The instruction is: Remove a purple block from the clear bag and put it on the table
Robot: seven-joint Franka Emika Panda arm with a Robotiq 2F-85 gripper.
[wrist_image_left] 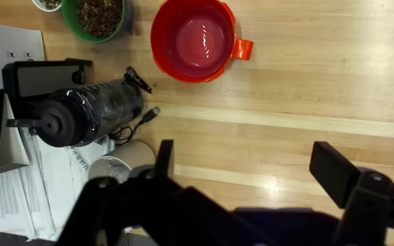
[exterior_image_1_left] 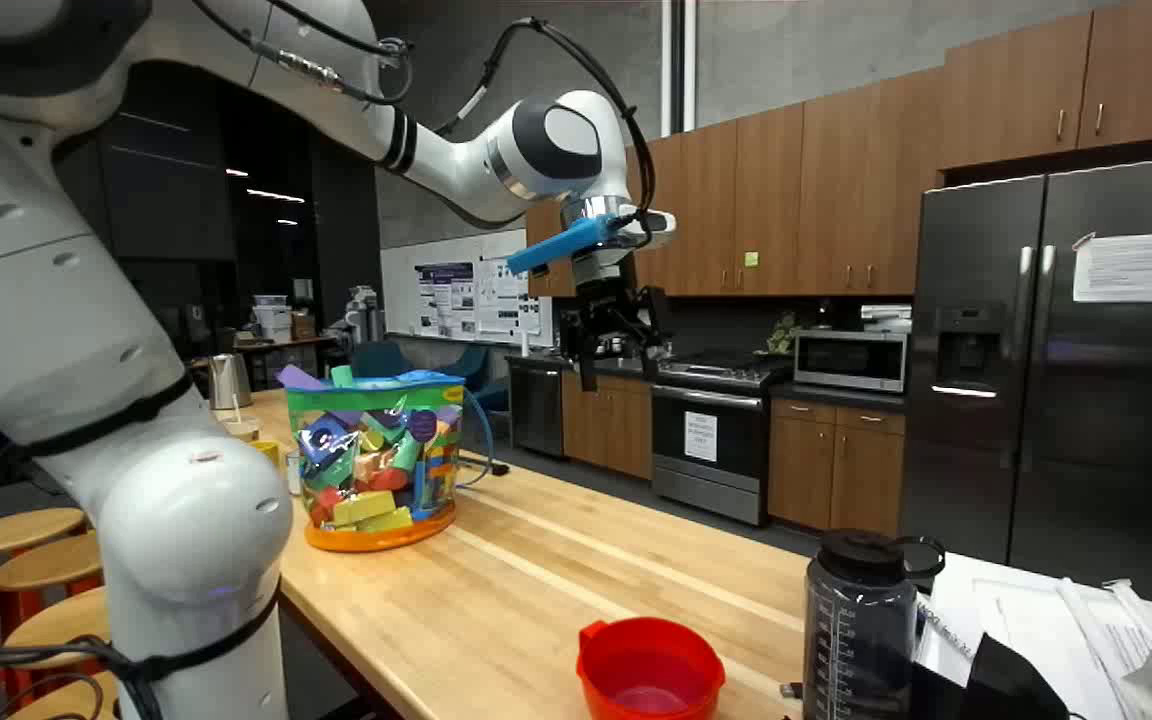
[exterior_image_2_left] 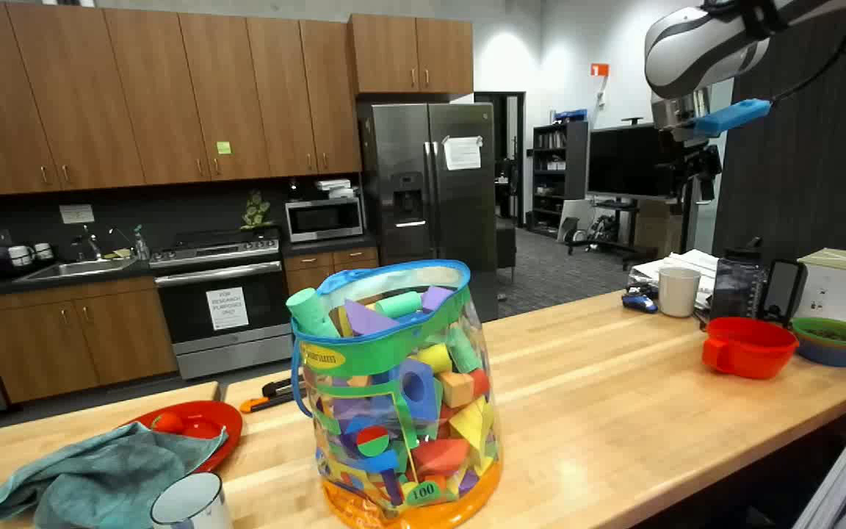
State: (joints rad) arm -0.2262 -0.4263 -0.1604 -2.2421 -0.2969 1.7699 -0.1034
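Note:
The clear bag [exterior_image_1_left: 381,538] stands upright on the wooden table [exterior_image_1_left: 556,580], open at the top and full of coloured foam blocks. It also shows in an exterior view [exterior_image_2_left: 368,360], with a green band, blue rim and orange base. A purple triangular block [exterior_image_2_left: 366,319] lies at the bag's open top, and another purple block [exterior_image_2_left: 435,297] is by the rim. A purple block [exterior_image_1_left: 299,378] sticks up above the rim. My gripper [exterior_image_1_left: 620,375] is open and empty, high above the table and away from the bag. In the wrist view, its fingers [wrist_image_left: 243,153] are wide apart; the bag is out of view.
A red cup [wrist_image_left: 242,49] with a handle and a dark bottle [wrist_image_left: 109,102] are on the table below the gripper. A white mug [exterior_image_2_left: 678,292] and green bowl [exterior_image_2_left: 830,334] stand near them. A red plate [exterior_image_2_left: 230,433], teal cloth [exterior_image_2_left: 100,470] and enamel mug [exterior_image_2_left: 192,507] lie beside the bag.

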